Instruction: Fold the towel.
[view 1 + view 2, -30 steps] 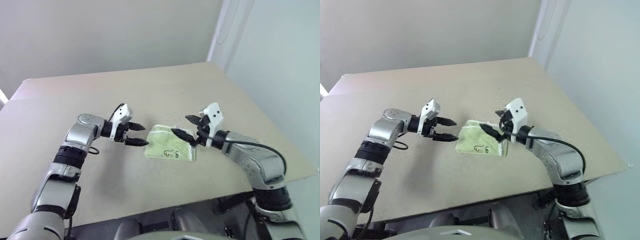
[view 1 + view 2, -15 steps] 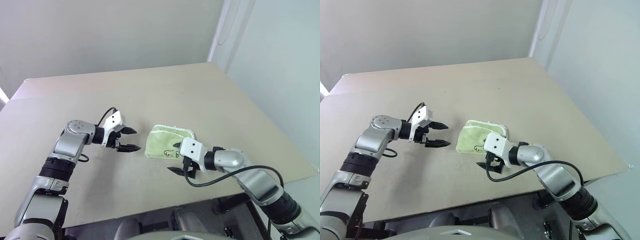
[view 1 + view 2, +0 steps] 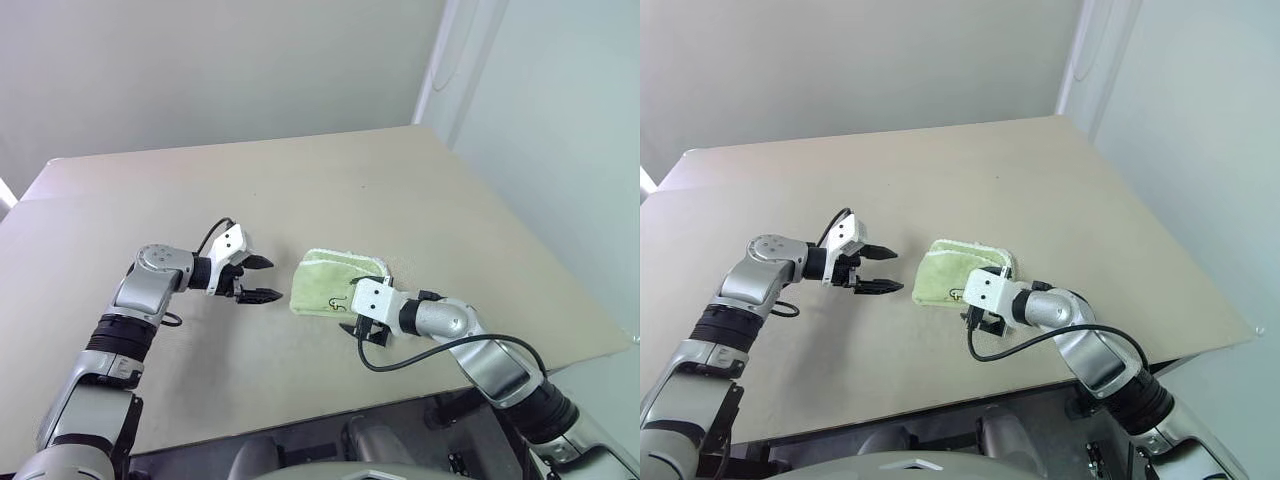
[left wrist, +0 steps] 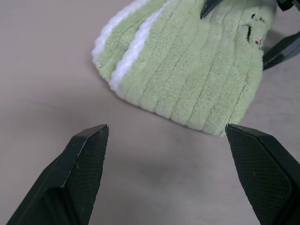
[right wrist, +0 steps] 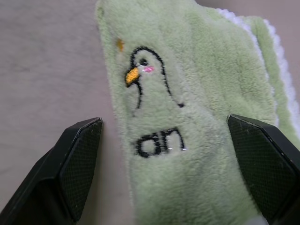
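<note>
The towel (image 3: 328, 283) lies folded into a small lime-green pad with white edging near the table's front middle. A penguin figure (image 5: 146, 75) and dark letters show on its near end. My left gripper (image 3: 272, 279) hovers open just left of the towel, pointing at its left edge, with bare table between the fingers (image 4: 86, 161). My right gripper (image 3: 362, 328) is open low at the towel's near right corner. In the right wrist view the printed end lies between its spread fingers (image 5: 77, 161), which do not pinch it.
The beige table (image 3: 300, 190) stretches wide behind and to the left of the towel. Its front edge runs just below my right gripper, and its right edge (image 3: 560, 270) lies beyond that arm. A black cable (image 3: 430, 352) loops along the right forearm.
My right gripper dropped from above the towel's right side to its near corner and rolled over. The left gripper stays about where it was, open beside the left edge.
</note>
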Tool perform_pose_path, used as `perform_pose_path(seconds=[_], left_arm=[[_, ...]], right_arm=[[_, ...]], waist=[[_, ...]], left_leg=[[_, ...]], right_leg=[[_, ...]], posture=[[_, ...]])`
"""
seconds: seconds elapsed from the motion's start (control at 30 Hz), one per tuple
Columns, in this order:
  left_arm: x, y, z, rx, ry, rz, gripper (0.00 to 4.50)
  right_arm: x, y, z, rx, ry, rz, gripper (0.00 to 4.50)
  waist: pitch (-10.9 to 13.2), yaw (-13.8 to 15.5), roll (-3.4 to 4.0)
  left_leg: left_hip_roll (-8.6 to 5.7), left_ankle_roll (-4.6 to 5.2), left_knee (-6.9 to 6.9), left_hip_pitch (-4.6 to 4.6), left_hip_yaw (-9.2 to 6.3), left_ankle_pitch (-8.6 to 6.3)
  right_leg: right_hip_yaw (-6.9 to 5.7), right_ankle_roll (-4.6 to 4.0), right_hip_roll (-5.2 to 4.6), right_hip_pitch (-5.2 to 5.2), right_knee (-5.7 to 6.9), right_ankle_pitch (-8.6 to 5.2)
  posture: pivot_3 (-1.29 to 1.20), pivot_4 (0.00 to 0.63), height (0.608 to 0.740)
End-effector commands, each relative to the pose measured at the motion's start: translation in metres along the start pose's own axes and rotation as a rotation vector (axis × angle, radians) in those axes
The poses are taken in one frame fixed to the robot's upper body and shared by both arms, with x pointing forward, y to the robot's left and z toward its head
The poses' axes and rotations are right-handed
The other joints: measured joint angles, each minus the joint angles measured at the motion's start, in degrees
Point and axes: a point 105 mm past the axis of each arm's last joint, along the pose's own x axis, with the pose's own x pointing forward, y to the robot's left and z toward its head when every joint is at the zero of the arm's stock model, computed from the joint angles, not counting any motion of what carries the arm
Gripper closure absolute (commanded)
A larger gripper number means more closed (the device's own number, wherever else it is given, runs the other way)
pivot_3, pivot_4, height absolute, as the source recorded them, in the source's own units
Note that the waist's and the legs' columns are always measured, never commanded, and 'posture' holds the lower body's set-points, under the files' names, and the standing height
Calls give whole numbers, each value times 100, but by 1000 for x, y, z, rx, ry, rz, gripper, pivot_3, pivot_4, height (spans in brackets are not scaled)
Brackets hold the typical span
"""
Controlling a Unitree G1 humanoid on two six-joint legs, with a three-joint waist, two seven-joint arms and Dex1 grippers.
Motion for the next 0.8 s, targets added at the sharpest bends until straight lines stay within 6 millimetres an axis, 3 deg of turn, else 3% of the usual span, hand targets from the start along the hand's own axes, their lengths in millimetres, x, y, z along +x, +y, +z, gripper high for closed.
perform_pose_path(seconds=[0.03, 0.27, 0.57, 0.67, 0.8], left_arm=[[-1, 10, 7, 49, -17, 19, 279], [3, 16, -2, 50, -15, 29, 279], [2, 17, 1, 59, -26, 20, 279], [1, 15, 6, 59, -34, 6, 279], [1, 14, 7, 63, -27, 5, 279]], right_arm=[[0, -16, -9, -30, 53, -85, 42], [2, -27, -12, -76, 76, -159, 42], [5, -37, -9, -67, 60, -206, 42], [6, -33, -7, -65, 49, -196, 653], [7, -31, -6, -67, 45, -193, 2047]], waist=[[-1, 2, -1], [-4, 1, -5], [-6, -6, -8], [-6, -4, -8], [-6, 1, -8]], left_leg=[[0, 0, 0, 0, 0, 0], [-1, -1, 2, 3, 0, 0], [-1, -2, 3, 1, -2, 1], [-1, -2, 3, 1, -2, 1], [-1, -2, 3, -1, -2, 1]], right_leg=[[0, 0, 0, 0, 0, 0], [0, -1, 0, 5, 0, 1], [0, -1, 0, 6, 1, 3], [0, -1, 0, 6, 2, 4], [0, -1, 0, 5, 1, 4]], posture=[[0, 0, 740], [0, 0, 740], [0, 0, 740], [0, 0, 740], [0, 0, 740]])
